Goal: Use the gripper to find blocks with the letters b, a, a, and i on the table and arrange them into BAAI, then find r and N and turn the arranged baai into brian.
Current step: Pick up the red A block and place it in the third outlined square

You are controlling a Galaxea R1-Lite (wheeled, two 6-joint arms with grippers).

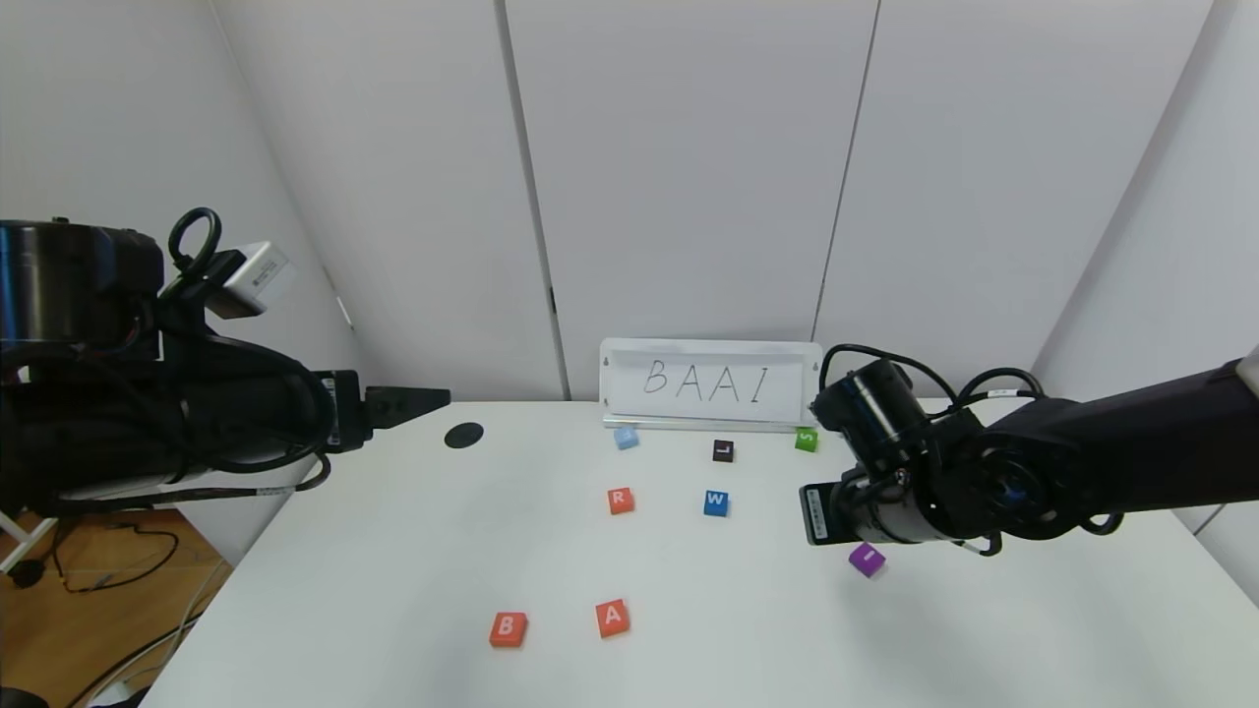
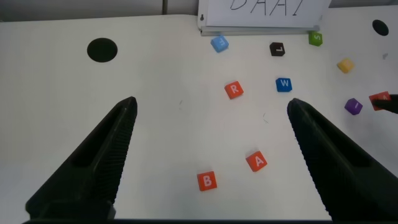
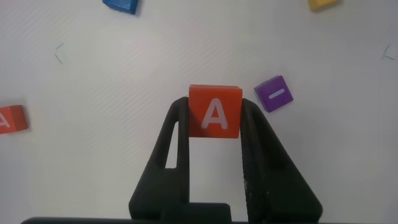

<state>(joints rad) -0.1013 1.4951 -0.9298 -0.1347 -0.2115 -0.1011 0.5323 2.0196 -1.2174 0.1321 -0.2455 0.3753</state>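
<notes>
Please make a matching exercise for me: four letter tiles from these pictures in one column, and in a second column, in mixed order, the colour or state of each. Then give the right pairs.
Column 1
1. W tile
2. I tile
3. S tile
4. second A tile

Column 2
a. purple, lying on the table just beside the right arm
b. orange-red, clamped in the right pincer
c. green, near the BAAI sign
d. blue, beside the R tile

Pairs: 1-d, 2-a, 3-c, 4-b
</notes>
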